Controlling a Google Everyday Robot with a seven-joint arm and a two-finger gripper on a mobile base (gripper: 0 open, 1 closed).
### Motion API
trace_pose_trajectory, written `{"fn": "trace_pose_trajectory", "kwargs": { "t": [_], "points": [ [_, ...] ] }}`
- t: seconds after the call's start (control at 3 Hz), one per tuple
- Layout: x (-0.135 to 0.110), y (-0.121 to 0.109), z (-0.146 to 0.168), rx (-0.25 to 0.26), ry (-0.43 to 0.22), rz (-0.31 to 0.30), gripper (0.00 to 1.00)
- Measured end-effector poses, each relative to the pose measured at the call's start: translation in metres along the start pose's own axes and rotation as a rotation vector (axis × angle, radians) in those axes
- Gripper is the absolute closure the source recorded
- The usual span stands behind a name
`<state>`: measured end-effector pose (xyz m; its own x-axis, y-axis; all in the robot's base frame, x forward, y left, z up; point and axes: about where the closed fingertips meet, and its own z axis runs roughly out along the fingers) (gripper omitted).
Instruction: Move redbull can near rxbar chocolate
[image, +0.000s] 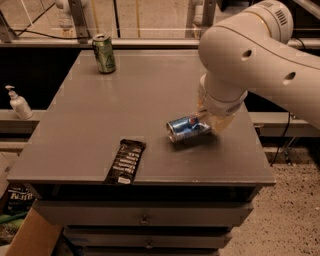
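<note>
The redbull can (186, 128), slim, blue and silver, lies on its side on the grey table (140, 100) at the right, its silver end facing left. My gripper (209, 121) is at the can's right end, under the big white arm, which hides most of it. The rxbar chocolate (126, 160), a flat dark bar with white text, lies near the table's front edge, left of the can and apart from it.
A wider green can (104, 53) stands upright at the table's far left corner. A white pump bottle (19, 103) stands on a ledge to the left of the table. Drawers (145, 215) sit below the table's front edge.
</note>
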<state>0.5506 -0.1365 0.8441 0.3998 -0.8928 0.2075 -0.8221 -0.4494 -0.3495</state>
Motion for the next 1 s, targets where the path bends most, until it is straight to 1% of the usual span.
{"fn": "trace_pose_trajectory", "kwargs": {
  "t": [0.33, 0.67, 1.0],
  "points": [
    [-0.026, 0.006, 0.005, -0.020, -0.056, 0.005, 1.00],
    [-0.050, 0.009, 0.012, -0.020, -0.071, -0.010, 1.00],
    [-0.049, 0.008, 0.009, -0.020, -0.071, -0.010, 0.82]
  ]
}}
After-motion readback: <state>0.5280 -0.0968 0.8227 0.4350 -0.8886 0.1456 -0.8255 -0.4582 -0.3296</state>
